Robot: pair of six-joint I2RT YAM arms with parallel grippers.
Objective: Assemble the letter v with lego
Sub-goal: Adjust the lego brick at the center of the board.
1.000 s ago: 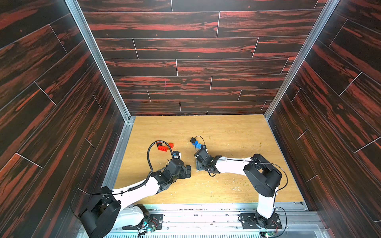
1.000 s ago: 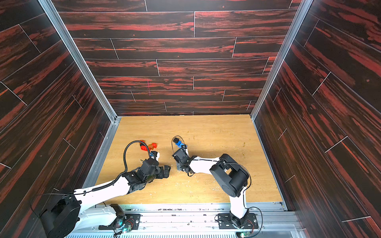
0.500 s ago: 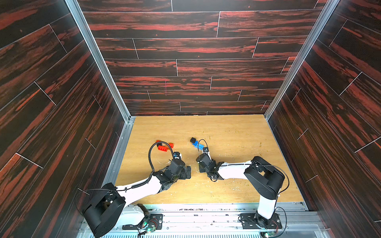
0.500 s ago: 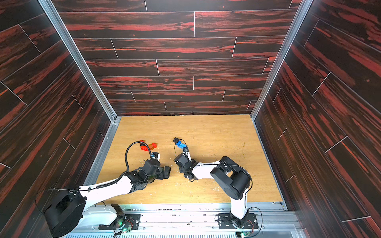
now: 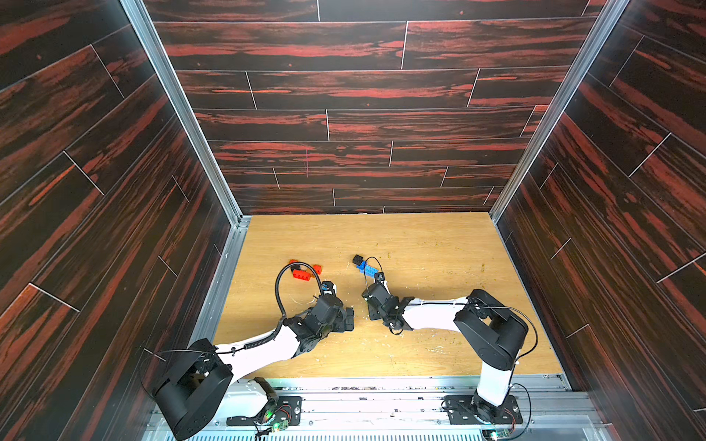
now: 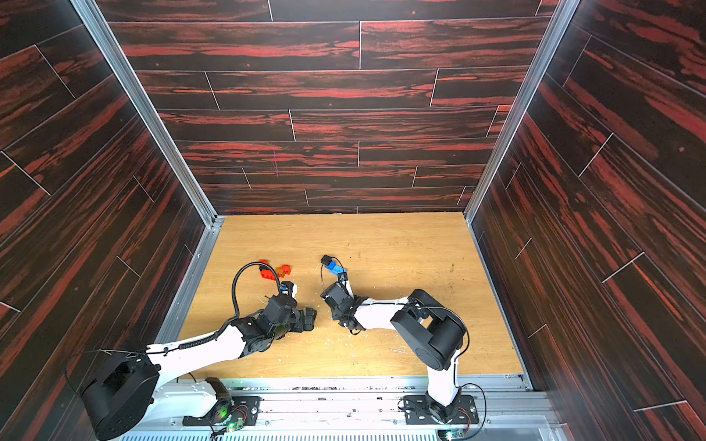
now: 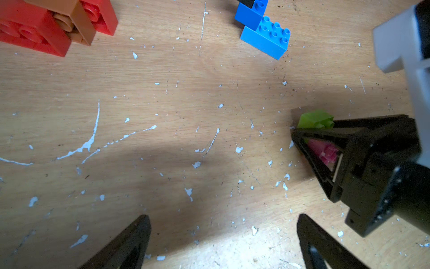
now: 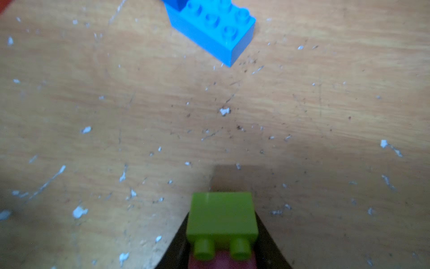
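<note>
My right gripper (image 8: 222,246) is shut on a green lego brick (image 8: 222,216) joined to a pink brick (image 8: 222,262), low over the wooden table (image 5: 420,248). In the left wrist view the same green brick (image 7: 311,120) sticks out past the black fingers (image 7: 325,137), with the pink brick (image 7: 323,151) between them. My left gripper (image 7: 223,230) stands open over bare table, just left of the right gripper (image 5: 372,310) in a top view. Farther back lie red bricks (image 7: 30,30) with an orange-brown brick (image 7: 76,21), and a light blue brick (image 7: 267,38) under a darker blue one (image 7: 250,14).
A black brick (image 5: 358,260) sits at the far end of the blue pile. Dark wood-patterned walls (image 5: 344,114) close the table on three sides, and a metal rail (image 5: 382,385) runs along the front. White scratches and flecks mark the tabletop.
The right gripper's jaws have closed on the green and pink bricks, and the right arm has shifted slightly toward the front. The left gripper stayed open and nearly still.
</note>
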